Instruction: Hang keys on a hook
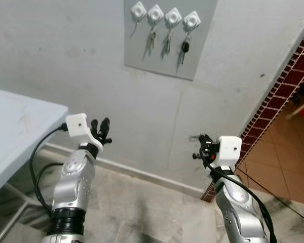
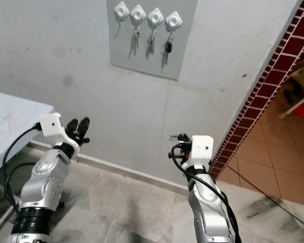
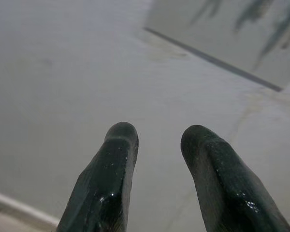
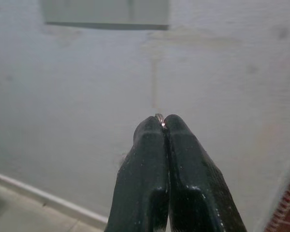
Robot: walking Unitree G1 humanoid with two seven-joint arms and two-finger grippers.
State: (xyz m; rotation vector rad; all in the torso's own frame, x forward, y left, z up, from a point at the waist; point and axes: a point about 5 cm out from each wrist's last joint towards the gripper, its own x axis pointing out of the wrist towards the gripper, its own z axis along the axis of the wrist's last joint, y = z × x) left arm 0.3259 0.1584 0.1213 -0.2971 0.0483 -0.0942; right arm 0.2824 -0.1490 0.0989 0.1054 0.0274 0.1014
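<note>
Your right gripper pinches the key ring; the hooks sit well above, leftward. Left gripper fingers spread, empty.

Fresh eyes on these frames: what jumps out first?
The grey board high on the wall, with four white hooks in a row and keys dangling from three of them. Below, the right gripper is pinched shut on a thin metal ring, while the left gripper is open, facing bare wall.
</note>
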